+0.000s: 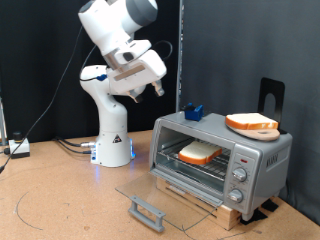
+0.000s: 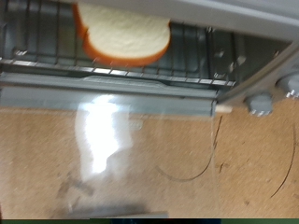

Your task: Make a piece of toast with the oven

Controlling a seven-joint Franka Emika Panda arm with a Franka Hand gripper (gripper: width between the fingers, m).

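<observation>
Exterior camera sits well back, facing the oven (image 1: 220, 155) front-on at an angle. Wrist camera hangs close above its open door (image 2: 154, 154), looking down. Both catch the rack (image 2: 121, 70).

two bread slices (image 1: 200, 152) (image 1: 254, 124), one oven (image 1: 262, 163), one tan plate (image 1: 238, 126), one blue object (image 1: 193, 111).

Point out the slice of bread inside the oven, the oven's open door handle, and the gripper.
piece of toast (image 1: 198, 152), exterior view, middle of the slice on the rack.
oven door handle (image 1: 146, 211), exterior view, middle of the grey bar.
gripper (image 1: 158, 88), exterior view, between the fingertips.
</observation>
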